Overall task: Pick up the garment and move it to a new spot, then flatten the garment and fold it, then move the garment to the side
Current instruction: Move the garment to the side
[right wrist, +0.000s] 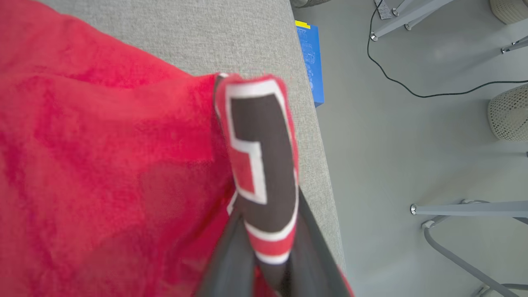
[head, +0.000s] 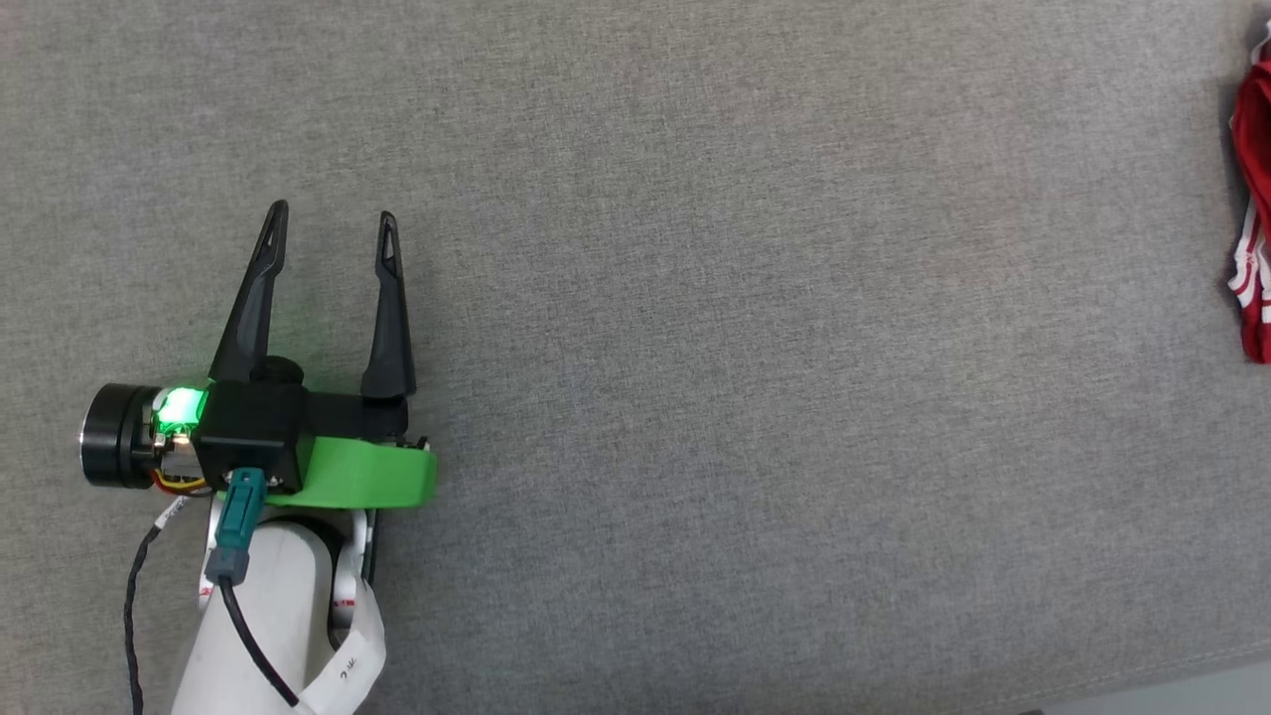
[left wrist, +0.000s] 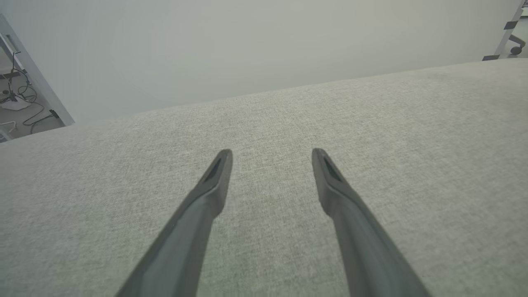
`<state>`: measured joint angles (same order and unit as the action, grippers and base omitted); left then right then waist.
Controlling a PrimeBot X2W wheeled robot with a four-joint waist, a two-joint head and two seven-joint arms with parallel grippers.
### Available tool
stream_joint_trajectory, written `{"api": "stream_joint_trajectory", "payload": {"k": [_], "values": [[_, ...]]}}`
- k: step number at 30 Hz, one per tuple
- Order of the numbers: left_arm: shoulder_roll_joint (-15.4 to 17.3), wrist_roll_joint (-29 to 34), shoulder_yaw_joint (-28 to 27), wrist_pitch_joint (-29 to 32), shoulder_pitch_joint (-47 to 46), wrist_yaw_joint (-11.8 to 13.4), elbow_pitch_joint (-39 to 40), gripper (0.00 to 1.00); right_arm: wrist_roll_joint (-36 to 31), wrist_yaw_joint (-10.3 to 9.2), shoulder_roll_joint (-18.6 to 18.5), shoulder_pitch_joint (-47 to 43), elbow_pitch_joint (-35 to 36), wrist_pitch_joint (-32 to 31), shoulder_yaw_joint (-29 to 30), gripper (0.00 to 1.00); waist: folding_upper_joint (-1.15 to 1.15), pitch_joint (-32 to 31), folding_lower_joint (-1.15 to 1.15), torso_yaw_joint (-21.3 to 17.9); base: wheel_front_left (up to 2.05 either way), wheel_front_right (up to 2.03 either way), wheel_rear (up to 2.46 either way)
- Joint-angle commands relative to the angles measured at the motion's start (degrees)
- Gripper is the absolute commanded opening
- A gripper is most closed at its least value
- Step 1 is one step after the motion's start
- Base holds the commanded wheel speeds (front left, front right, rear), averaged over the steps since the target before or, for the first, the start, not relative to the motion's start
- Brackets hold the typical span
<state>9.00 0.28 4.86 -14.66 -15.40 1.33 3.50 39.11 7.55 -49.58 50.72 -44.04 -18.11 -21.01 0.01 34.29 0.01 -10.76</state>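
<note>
Garment [head: 1253, 209] bunched at the bench's [head: 695, 298] far right edge, a fold pinched between the nearly closed right fingers [right wrist: 225, 264]. Left fingers [head: 256, 298] spread wide, empty, well apart to its left. Right arm is nearer; bare bench for the new spot lies leftward.

Counted: 1 garment [right wrist: 103, 165], which sat between the fingers of the right end effector [right wrist: 268, 247]. There were 2 end effectors in all, counting the left end effector [head: 331, 226], with 2 dark fingers [left wrist: 206, 198] each. 1 grey desk [head: 745, 348] lay under both. Beyond the right end effector, off the desk's edge, were 1 blue box [right wrist: 312, 62], 2 pale woven round objects [right wrist: 509, 111] and 1 black cable [right wrist: 412, 88].
</note>
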Motion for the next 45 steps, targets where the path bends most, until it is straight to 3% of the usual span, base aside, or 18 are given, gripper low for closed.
{"api": "stream_joint_trajectory", "payload": {"k": [1,6,10,13,15,18,23,28,35,45], "values": [[0.4,0.2,-0.2,-0.3,-0.7,0.5,0.0,1.00,-0.7,-0.06,1.1,1.0,-1.2,1.0,0.5,1.00,-0.01,-0.6,-0.01,0.3,0.00,0.00,0.00],[0.1,-0.6,-0.3,-0.3,0.4,1.1,-0.8,1.00,-2.6,-0.06,2.3,1.0,-3.3,7.8,2.3,1.00,-0.01,-4.3,-0.01,0.8,0.00,0.00,0.00],[-0.7,-1.5,-0.2,-0.3,2.2,1.3,-1.8,1.00,-7.5,-0.06,2.0,-0.1,-2.5,17.2,3.6,1.00,-0.01,-8.7,-0.01,1.7,0.00,0.00,0.00],[-1.4,-2.5,-0.6,-0.3,5.1,1.9,-2.7,1.00,-13.5,-0.06,4.7,-1.4,0.2,28.7,7.7,1.00,-0.01,-13.6,-0.01,2.5,0.00,0.00,0.00],[-1.7,-2.8,-0.7,-0.3,6.6,2.0,-3.1,1.00,-16.5,-0.06,7.2,-2.6,2.8,31.5,10.3,1.00,-0.01,-15.8,-0.01,2.9,0.00,0.00,0.00],[-2.1,-3.2,-1.0,-0.3,8.8,2.3,-3.5,1.00,-21.0,-0.06,11.6,-5.7,9.1,32.8,14.9,1.00,-0.01,-18.5,-0.01,3.6,0.00,0.00,0.00],[-2.6,-3.6,-1.3,-0.3,11.0,2.4,-3.8,1.00,-27.3,-0.06,21.7,-14.4,26.9,33.1,23.8,1.00,-0.01,-22.1,-0.01,5.7,0.00,0.00,0.00],[-2.9,-3.8,-1.4,-0.3,12.0,2.3,-4.4,1.00,-30.3,-0.06,30.9,-24.0,38.3,33.1,25.1,1.00,-0.01,-24.7,-0.01,7.9,0.00,0.00,0.00],[-3.4,-3.9,-1.2,-0.3,13.1,2.2,-5.5,1.00,-29.8,-0.06,38.2,-34.4,40.2,33.1,20.1,1.00,-0.01,-27.5,-0.01,10.5,0.00,0.00,0.00],[-4.1,-4.5,-0.7,-0.3,16.2,2.0,-6.6,1.00,-29.1,-0.06,42.7,-47.6,40.9,33.1,20.4,1.00,-0.01,-31.0,-0.01,12.6,0.00,0.00,0.00]]}}
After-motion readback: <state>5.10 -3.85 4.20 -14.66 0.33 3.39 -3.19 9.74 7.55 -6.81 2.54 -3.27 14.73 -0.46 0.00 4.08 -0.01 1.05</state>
